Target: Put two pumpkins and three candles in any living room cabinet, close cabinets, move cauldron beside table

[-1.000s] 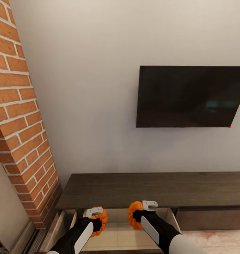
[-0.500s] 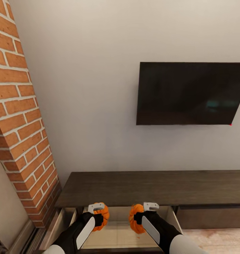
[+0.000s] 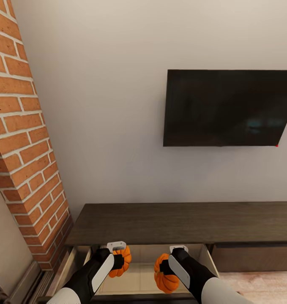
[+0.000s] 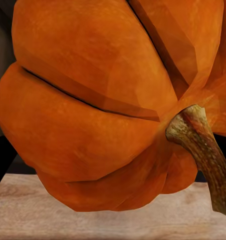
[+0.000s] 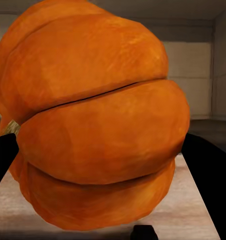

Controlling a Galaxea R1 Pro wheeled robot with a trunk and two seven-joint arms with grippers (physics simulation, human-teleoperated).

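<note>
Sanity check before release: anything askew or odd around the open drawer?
Nothing stands out. The drawer of the cabinet is open; each end effector, left and right, holds a pumpkin, left and right, over it. TV hangs level.

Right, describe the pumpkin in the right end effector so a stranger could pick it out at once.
Find the long dark-brown cabinet under the wall-mounted TV; its leftmost drawer stands open, pale inside. Two orange pumpkins hang over it, each gripped by an arm. Yours is the right pumpkin in the right end effector, larger-looking and lower than the left pumpkin.
</note>
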